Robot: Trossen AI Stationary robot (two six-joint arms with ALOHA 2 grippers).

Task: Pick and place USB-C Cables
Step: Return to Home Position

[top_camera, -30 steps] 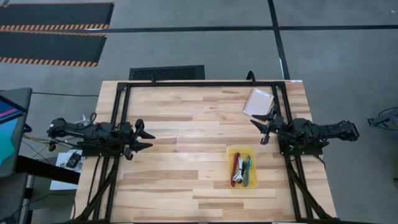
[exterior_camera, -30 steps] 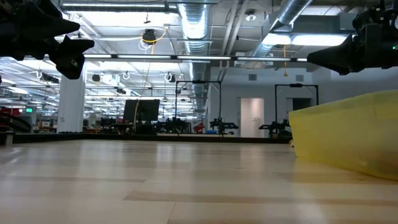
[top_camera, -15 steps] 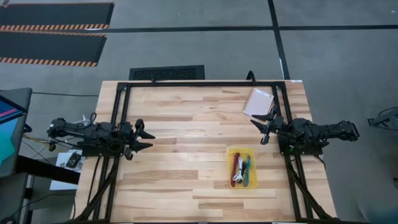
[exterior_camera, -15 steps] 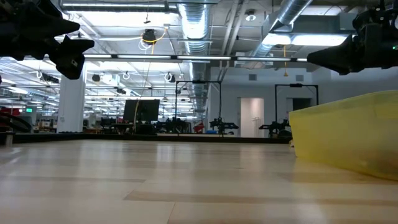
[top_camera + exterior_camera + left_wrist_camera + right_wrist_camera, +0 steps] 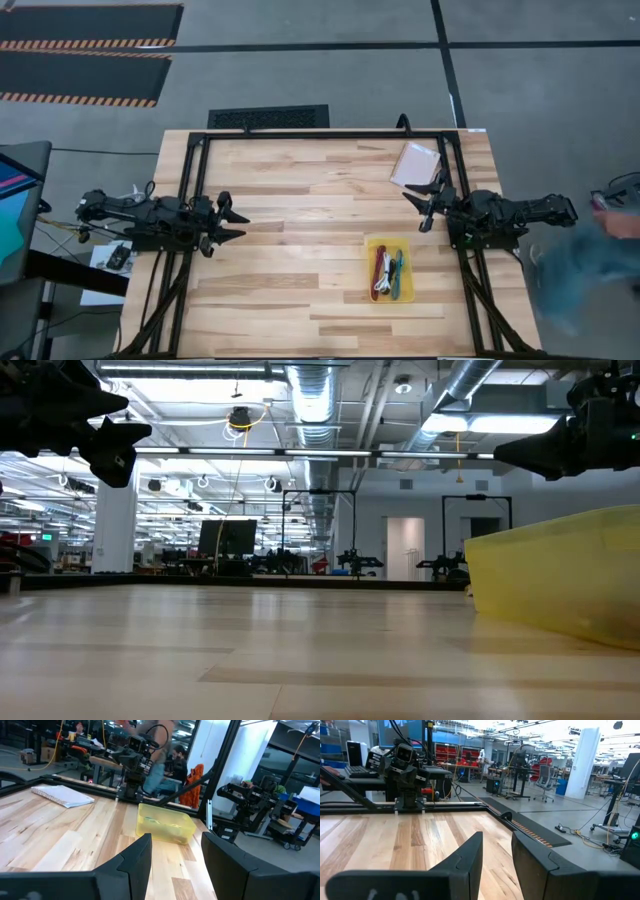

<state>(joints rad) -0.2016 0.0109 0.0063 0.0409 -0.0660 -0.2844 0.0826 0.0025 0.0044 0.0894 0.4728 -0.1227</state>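
Observation:
The USB-C cables (image 5: 386,272) lie as slim red, white, teal and black bundles inside a yellow tray (image 5: 404,296) on the right half of the wooden table. The left wrist view shows the tray (image 5: 165,822) too. My left gripper (image 5: 244,225) hovers at the table's left edge, pointing level toward the right. It is open, with nothing between its fingers (image 5: 175,855). My right gripper (image 5: 412,210) hovers at the right edge, beyond the tray's far end, pointing left. It is also open and holds nothing (image 5: 497,855).
A flat pale pink spiral notebook lies at the table's far right corner. A black frame (image 5: 320,135) runs along the far edge and both sides. Bare wood spreads between the two arms. A blurred person (image 5: 590,265) stands by the table's right side.
Both arms have kept still. A blurred person has come into the high view at the table's right side.

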